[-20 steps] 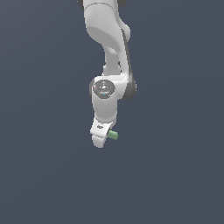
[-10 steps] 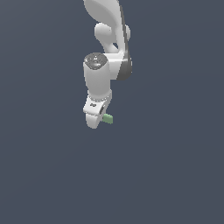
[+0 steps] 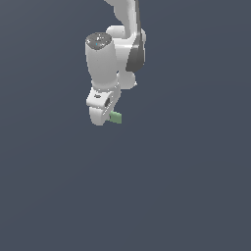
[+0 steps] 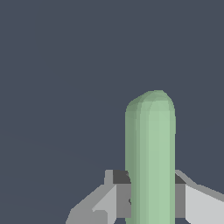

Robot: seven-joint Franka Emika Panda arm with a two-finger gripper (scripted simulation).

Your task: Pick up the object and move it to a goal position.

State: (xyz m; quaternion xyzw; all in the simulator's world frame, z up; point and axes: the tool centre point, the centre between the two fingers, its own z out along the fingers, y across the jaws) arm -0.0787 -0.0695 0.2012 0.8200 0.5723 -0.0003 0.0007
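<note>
tool [image 3: 104, 116] closed on green rod [image 3: 115, 117], carried in air | grip seen near one end | risk: rod could be swung or slipped loose during transfer

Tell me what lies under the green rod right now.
Nothing visible: the green rod hangs clamped in the gripper, with only plain dark background beneath in both views. No table or goal marker shows. The rod's gripped end is hidden between the fingers.

1. The white arm [image 3: 110, 54] reached down from above, wrist bent.
2. The gripper [image 3: 105, 113] pointed downward, its fingers [image 4: 118, 199] clamped on the green rod [image 4: 151, 157].
</note>
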